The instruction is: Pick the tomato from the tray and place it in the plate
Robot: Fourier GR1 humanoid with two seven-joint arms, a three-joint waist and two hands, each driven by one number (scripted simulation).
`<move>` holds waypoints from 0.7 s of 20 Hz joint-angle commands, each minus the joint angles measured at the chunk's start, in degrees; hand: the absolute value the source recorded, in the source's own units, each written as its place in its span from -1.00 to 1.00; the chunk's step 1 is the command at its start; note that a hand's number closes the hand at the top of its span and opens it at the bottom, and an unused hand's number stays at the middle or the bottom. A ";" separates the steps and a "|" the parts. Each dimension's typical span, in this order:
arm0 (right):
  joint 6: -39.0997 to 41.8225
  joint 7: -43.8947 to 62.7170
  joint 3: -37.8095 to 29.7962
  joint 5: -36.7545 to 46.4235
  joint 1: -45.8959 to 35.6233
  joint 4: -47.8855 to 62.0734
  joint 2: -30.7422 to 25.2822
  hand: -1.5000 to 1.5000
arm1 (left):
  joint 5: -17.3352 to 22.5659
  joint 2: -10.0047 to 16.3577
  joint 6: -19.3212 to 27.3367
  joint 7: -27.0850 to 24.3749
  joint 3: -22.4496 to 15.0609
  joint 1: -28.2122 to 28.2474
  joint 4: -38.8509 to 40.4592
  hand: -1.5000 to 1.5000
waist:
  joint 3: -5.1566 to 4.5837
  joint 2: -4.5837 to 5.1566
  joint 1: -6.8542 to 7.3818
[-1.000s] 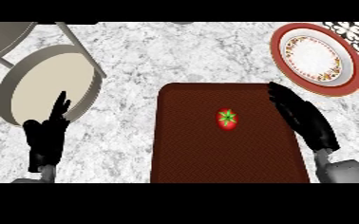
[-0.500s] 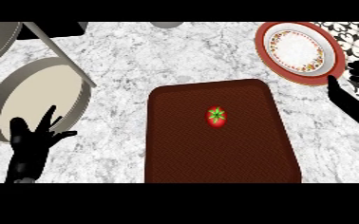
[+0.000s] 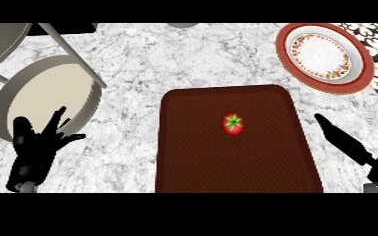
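A small red tomato [image 3: 233, 124] with a green stem lies on the dark brown tray [image 3: 199, 165], a little above the tray's middle. The red-rimmed white plate [image 3: 325, 56] sits at the upper right, apart from the tray. My right hand [image 3: 344, 141] shows at the right edge beside the tray, its fingers straight and holding nothing, well to the right of the tomato. At the lower left my left hand [image 3: 38, 145] is held open over the pan's near edge, fingers up.
A large grey pan [image 3: 48, 100] with a cream inside stands at the left, its long handle [image 3: 72, 52] running up and left. The counter is white-grey marble.
The right hand has come back into view at the right edge, lower than before, next to the tray. The left hand stays at the lower left. The view has shifted slightly.
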 commanded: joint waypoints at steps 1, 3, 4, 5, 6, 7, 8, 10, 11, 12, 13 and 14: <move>3.82 6.19 5.58 5.21 7.21 -1.59 -2.32 -1.00 | 2.59 -8.46 -1.18 -3.01 -4.69 -1.31 -2.05 0.00 | -1.44 0.75 -0.06; 7.83 11.10 8.63 6.91 8.15 -3.33 -4.14 -1.00 | 2.58 -8.06 -2.32 -3.97 -3.94 -0.57 -1.28 0.00 | -1.66 0.94 0.78; 10.39 13.22 9.28 7.12 10.30 -4.99 -6.19 -1.00 | 1.42 -8.35 -0.71 -2.17 -4.29 -1.34 -2.01 0.00 | -1.62 0.80 -0.03; 11.53 16.25 9.65 8.66 8.84 -5.77 -7.14 -1.00 | 1.24 -9.29 -0.69 -2.59 -4.71 -1.00 -1.61 0.00 | -1.78 1.01 0.64; 12.59 19.18 10.70 10.12 7.97 -6.39 -7.20 -1.00 | 1.48 -9.18 -1.06 -1.82 -4.72 -1.25 -3.29 0.00 | -1.66 0.99 1.69; 14.32 22.55 11.59 11.58 7.36 -6.50 -7.76 -1.00 | 2.22 -7.37 -3.07 -2.69 -2.82 -2.25 -2.01 0.00 | -1.63 1.18 2.16; 15.67 25.59 12.30 12.63 6.71 -9.41 -8.17 -1.00 | 1.36 -8.46 -2.47 -1.73 -4.14 -2.43 -1.93 0.00 | -1.63 1.08 1.81; 18.52 32.74 12.85 15.57 4.33 -10.38 -8.85 -1.00 | 1.55 -8.25 -2.92 -2.41 -2.99 -2.49 -2.11 0.00 | -1.68 1.17 2.83; 20.46 35.33 12.70 15.74 2.90 -9.90 -9.28 -1.00 | 0.81 -10.07 -2.57 -3.01 -4.37 -2.95 -1.53 0.00 | -1.64 1.36 2.82; 21.00 38.58 14.80 18.02 4.29 -10.77 -8.22 -1.00 | 1.42 -9.08 -3.90 -3.06 -3.72 -1.44 -2.17 0.00 | -1.57 1.08 3.00; 22.45 41.04 15.88 19.81 1.50 -10.61 -7.54 -1.00 | -0.39 -10.58 -2.24 -2.90 -4.61 -3.71 -0.38 0.00 | -1.46 1.35 2.85; 25.12 44.69 15.28 19.38 0.28 -12.19 -8.32 -1.00 | -0.68 -10.72 -1.96 -1.29 -5.18 -3.49 -1.66 0.00 | -1.42 1.20 2.88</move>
